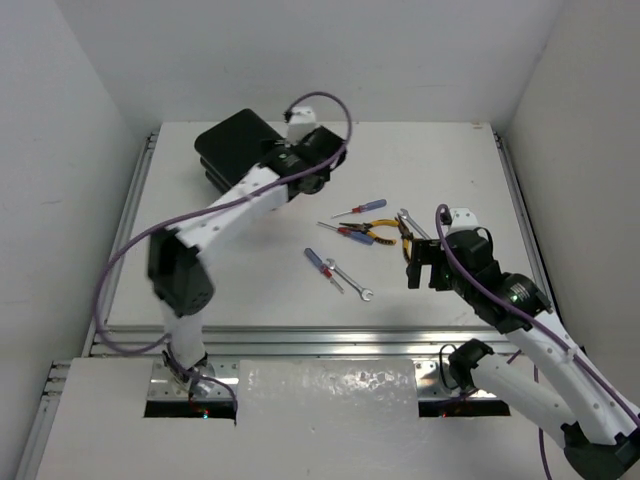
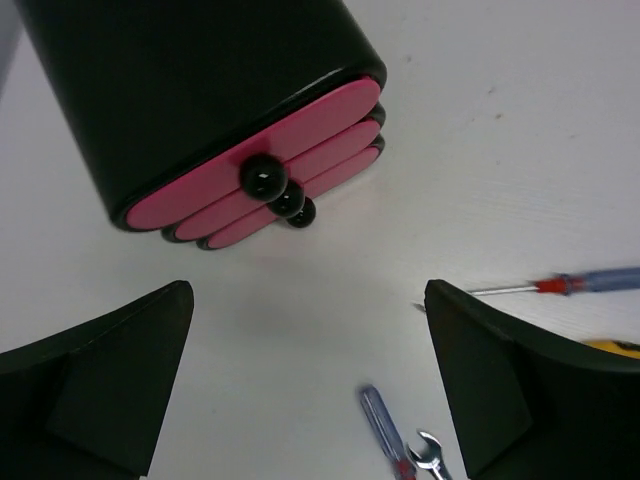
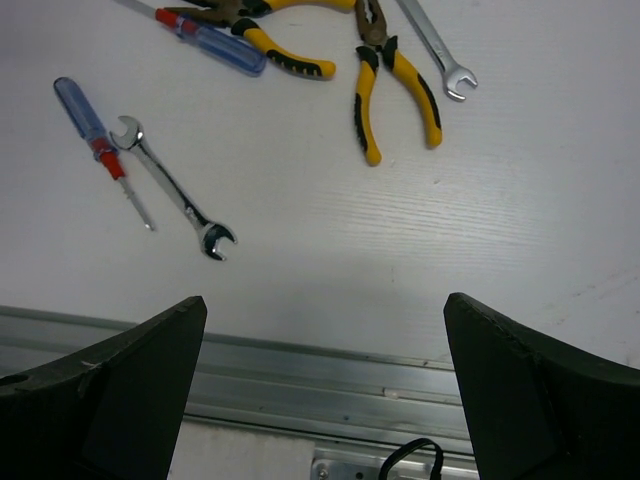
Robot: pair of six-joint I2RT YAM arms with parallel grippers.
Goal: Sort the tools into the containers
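The black box (image 1: pixel 233 143) stands at the back left; in the left wrist view its three pink drawers (image 2: pixel 330 115) are shut, with black knobs (image 2: pixel 262 177). My left gripper (image 1: pixel 312 178) (image 2: pixel 305 300) is open and empty, just in front of the drawers. The tools lie mid-table: two yellow-handled pliers (image 3: pixel 395 80) (image 3: pixel 285 55), two silver wrenches (image 3: pixel 170 185) (image 3: pixel 435 45) and red-and-blue screwdrivers (image 3: pixel 88 120) (image 3: pixel 215 40) (image 1: pixel 360 209). My right gripper (image 1: pixel 425 268) (image 3: pixel 325 310) is open and empty, above the table's near edge, short of the tools.
A metal rail (image 3: pixel 300 365) runs along the table's near edge below my right gripper. White walls enclose the table on three sides. A screwdriver (image 2: pixel 385 425) and a wrench head (image 2: pixel 430 455) lie on the table, well below my left fingers' tips.
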